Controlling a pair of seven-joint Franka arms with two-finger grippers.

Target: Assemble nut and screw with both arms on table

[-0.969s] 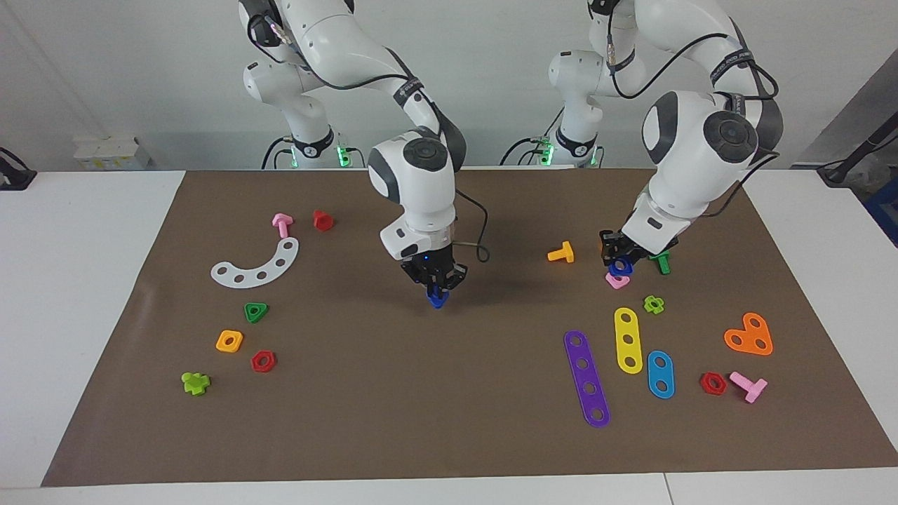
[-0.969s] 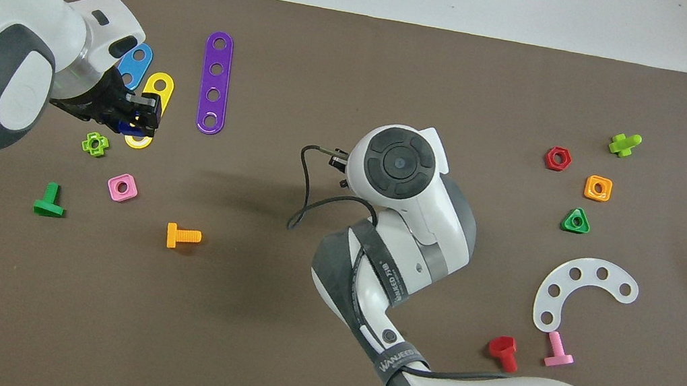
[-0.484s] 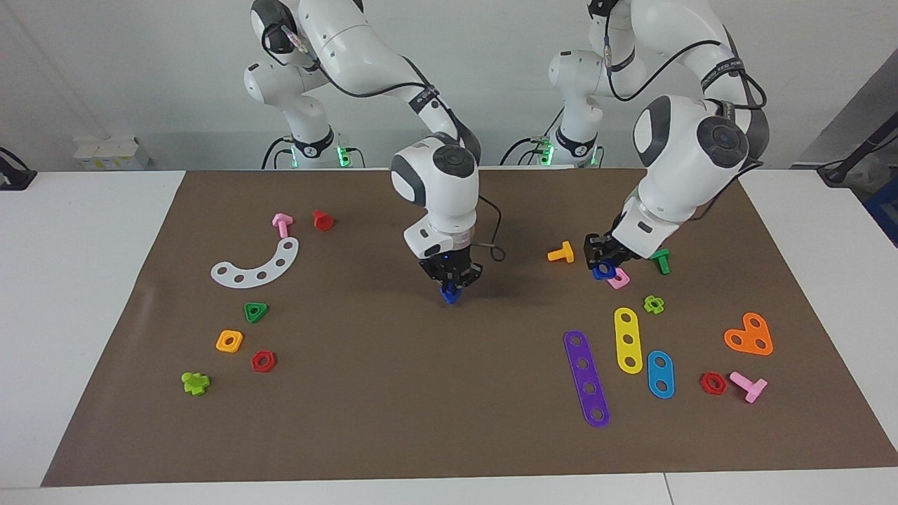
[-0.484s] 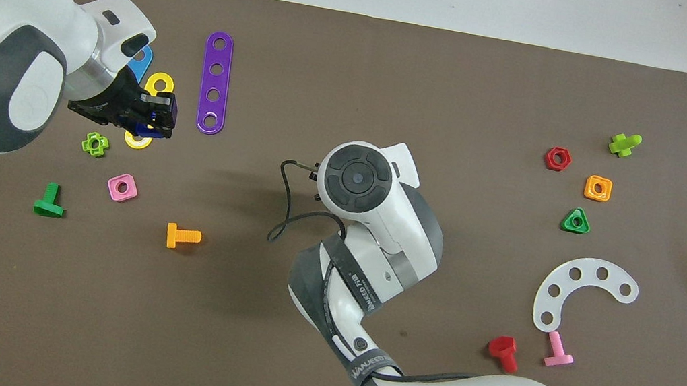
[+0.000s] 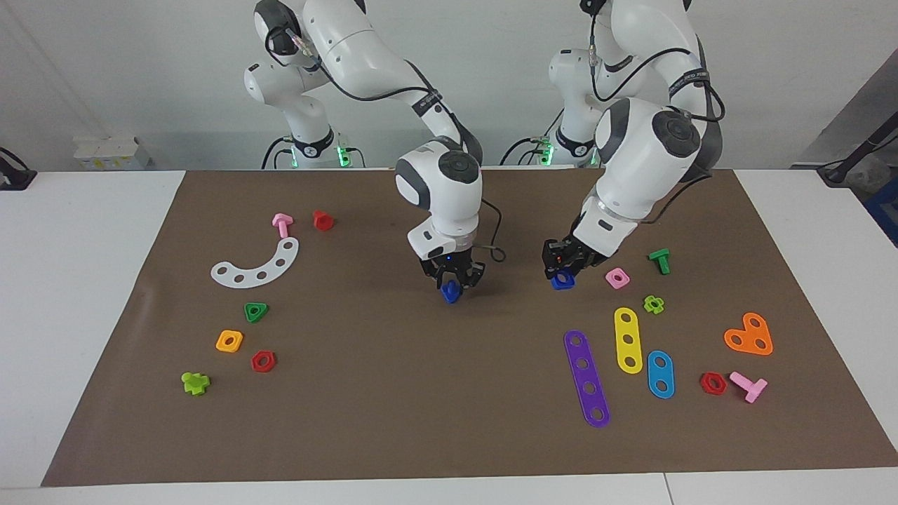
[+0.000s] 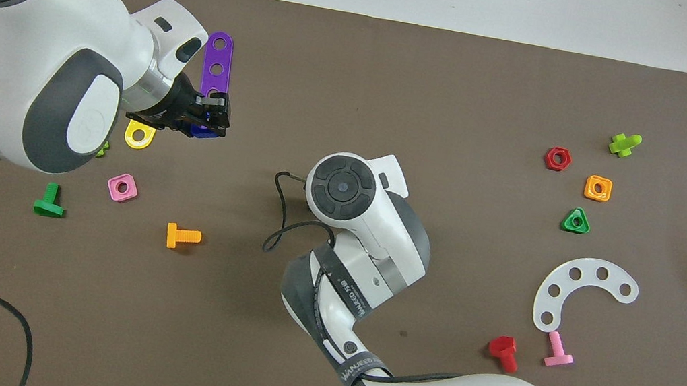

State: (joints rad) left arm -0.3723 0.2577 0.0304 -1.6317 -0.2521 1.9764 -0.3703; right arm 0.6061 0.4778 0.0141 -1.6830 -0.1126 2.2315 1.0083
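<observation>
My right gripper [image 5: 452,282] is letting go of the dark-blue screw [image 5: 451,294], which points down a little above the middle of the brown mat [image 5: 393,393]. In the overhead view its own wrist hides the gripper and the screw. My left gripper [image 5: 563,271] is shut on the dark-blue nut [image 5: 561,282] and holds it well above the mat, beside the pink nut [image 5: 617,278]. The left gripper [image 6: 209,126] and the nut [image 6: 203,132] also show in the overhead view, by the purple strip's end. The two grippers are apart.
Toward the left arm's end lie a green bolt [image 5: 659,260], an orange bolt [image 6: 182,236], purple [image 5: 586,378], yellow [image 5: 628,339] and blue [image 5: 660,374] strips. Toward the right arm's end lie a white arc [image 5: 257,264] and several nuts and bolts.
My left gripper has carried the dark-blue nut away from the pink nut toward the mat's middle. My right gripper, with the screw, has shifted slightly toward it.
</observation>
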